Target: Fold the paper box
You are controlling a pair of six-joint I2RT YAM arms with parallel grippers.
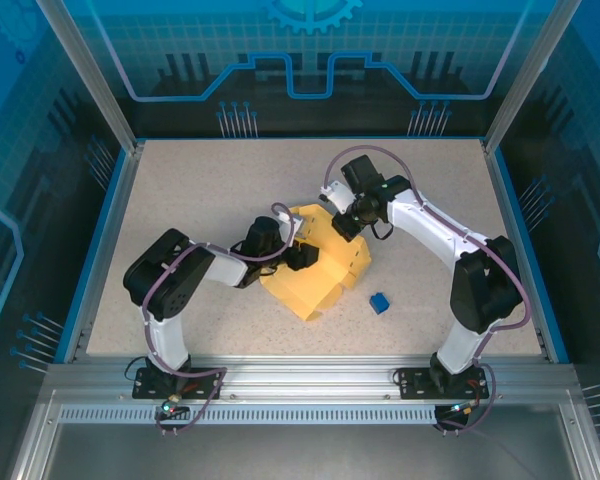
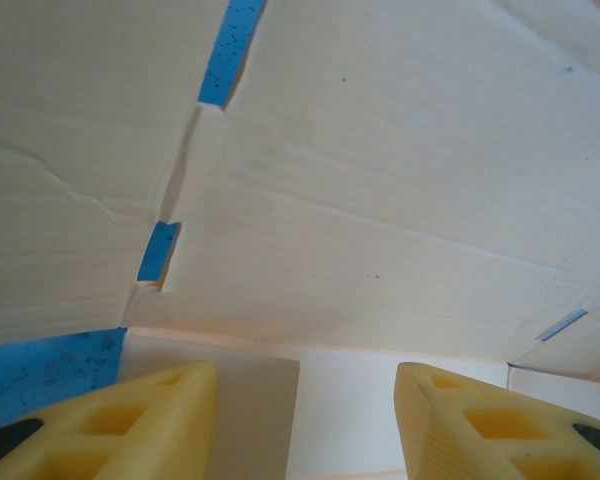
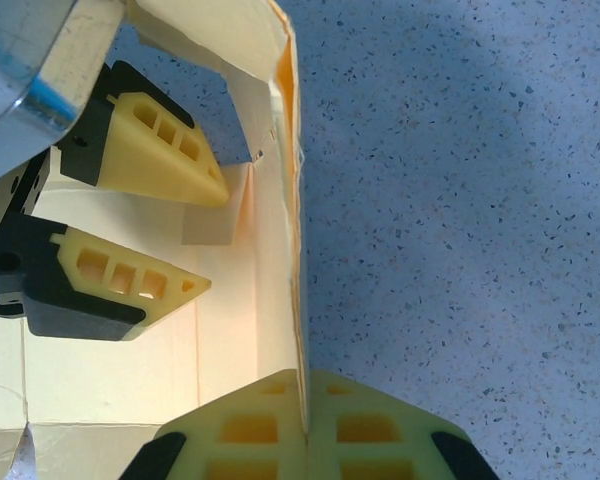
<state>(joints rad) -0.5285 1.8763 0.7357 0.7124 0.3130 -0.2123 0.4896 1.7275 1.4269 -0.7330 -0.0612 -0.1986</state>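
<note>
The paper box [image 1: 315, 285] lies in the middle of the tabletop [image 1: 200, 200], between the two arms. It is pale yellow and partly folded up, with some flaps lying flat and one wall standing up. The left tool [image 1: 302, 256] reaches in from the left and sits over the inside of the box. Its two fingers are apart, about half way, and nothing is pinched between them. In the left wrist view, the fingers [image 2: 140, 420] point at a big creased panel of the box [image 2: 380, 200] that is very close. A little of the speckled tabletop [image 2: 40, 370] peeks out at the lower left, and more shows through the slits beside a flap. The right tool [image 1: 338, 230] comes in from the far right side of the box. It is squeezed shut on the thin top edge of the standing wall. In the right wrist view, that wall [image 3: 290, 200] runs straight up from between its two fingers [image 3: 250, 430], and the bare tabletop [image 3: 460, 200] is on the right of it. On the other side of the wall is the left tool [image 3: 212, 238], with its fingers spread over the floor of the box. A tiny blue cube [image 1: 380, 302] sits on the tabletop just to the right of the box, not touching it.
</note>
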